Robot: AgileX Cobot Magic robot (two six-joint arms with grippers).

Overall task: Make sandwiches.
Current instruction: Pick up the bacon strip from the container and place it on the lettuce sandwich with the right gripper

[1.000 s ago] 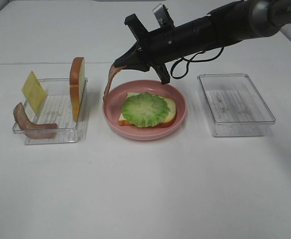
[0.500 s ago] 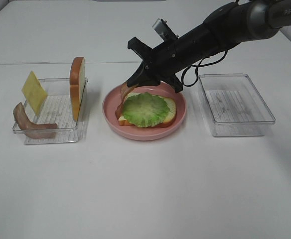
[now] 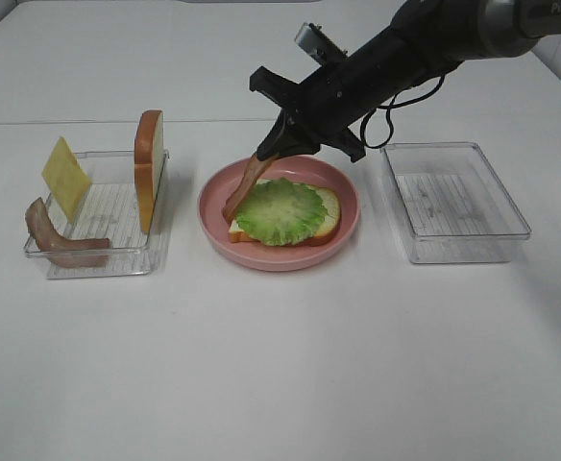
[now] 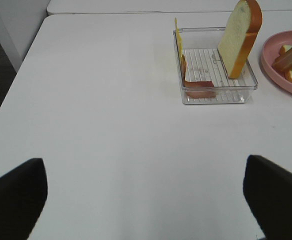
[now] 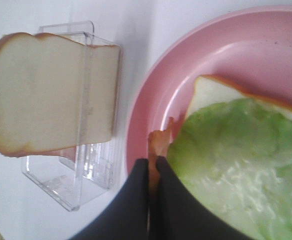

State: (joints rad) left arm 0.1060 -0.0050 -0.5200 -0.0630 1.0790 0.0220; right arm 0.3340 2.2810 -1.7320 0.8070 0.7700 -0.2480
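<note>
On the pink plate (image 3: 282,261) lies a bread slice (image 3: 330,206) topped with ruffled green lettuce (image 3: 280,209). My right gripper (image 3: 273,147) is shut on the upper end of a bacon strip (image 3: 244,188). That strip slants down to the plate's left side beside the lettuce. The right wrist view shows the fingertips (image 5: 136,175) pinching the bacon strip (image 5: 159,143) at the edge of the lettuce (image 5: 236,160). The left tray (image 3: 98,265) holds an upright bread slice (image 3: 148,168), a cheese square (image 3: 65,176) and another bacon strip (image 3: 55,240). My left gripper (image 4: 146,200) is open over bare table.
An empty clear tray (image 3: 453,146) stands right of the plate. In the left wrist view the left tray (image 4: 216,97) and the plate (image 4: 278,75) lie far ahead of the fingers. The right arm reaches in from the back right over the plate.
The right gripper has swung right and down with the bacon strip. The strip hung outside the plate's left rim; its lower end now rests inside the plate beside the lettuce.
</note>
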